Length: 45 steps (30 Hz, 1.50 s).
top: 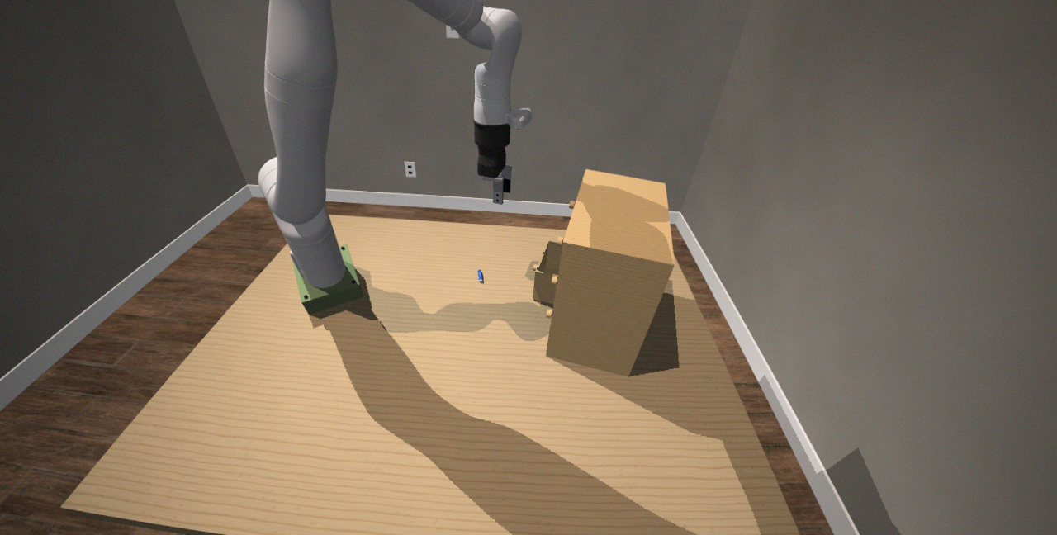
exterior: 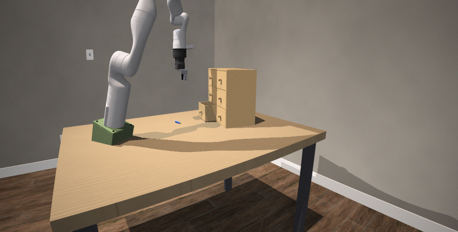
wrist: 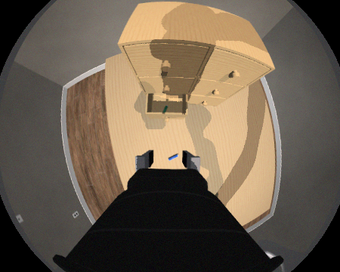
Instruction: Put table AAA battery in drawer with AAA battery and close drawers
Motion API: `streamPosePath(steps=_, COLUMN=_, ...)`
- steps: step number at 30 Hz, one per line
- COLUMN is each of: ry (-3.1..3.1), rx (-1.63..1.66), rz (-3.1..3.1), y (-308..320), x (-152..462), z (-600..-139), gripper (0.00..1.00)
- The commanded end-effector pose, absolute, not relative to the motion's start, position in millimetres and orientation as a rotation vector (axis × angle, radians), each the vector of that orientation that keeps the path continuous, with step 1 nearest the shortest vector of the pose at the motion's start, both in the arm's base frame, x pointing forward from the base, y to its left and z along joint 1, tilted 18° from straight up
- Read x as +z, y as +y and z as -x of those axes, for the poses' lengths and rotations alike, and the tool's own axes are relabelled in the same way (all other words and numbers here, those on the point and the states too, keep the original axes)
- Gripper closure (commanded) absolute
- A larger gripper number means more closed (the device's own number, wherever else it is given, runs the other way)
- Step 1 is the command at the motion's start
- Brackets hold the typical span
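Blue AAA battery on table, well below wide-open, empty pincer

— Where is the loose AAA battery?

— Small, blue, lying flat on the table, a little in front of the chest.

— And the chest?

— Light wood, upright, two columns of three drawers. Its bottom drawer on one side is pulled partway out; something dark lies inside, possibly the other battery.
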<state>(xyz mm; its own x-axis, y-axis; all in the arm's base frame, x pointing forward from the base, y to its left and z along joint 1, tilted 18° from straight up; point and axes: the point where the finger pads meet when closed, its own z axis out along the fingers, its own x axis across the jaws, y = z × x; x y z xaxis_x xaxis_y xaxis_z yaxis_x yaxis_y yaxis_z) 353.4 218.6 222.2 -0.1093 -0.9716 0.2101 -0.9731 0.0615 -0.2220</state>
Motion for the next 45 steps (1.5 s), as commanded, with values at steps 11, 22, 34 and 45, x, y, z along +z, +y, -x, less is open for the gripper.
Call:
streamPosePath(steps=11, ry=-2.251, rx=0.484, rz=-2.126, y=218, x=220, z=-353, gripper=0.00)
streamPosePath(steps=22, ry=-2.160, rx=0.482, rz=-2.202, y=216, x=213, z=-353, gripper=0.00)
streamPosePath(steps=34, ry=-1.927, rx=0.472, rz=-2.373, y=210, x=197, z=-351, gripper=0.00)
streamPosePath(steps=45, ry=-1.665, rx=0.458, rz=-2.529, y=204, x=180, z=-350, gripper=0.00)
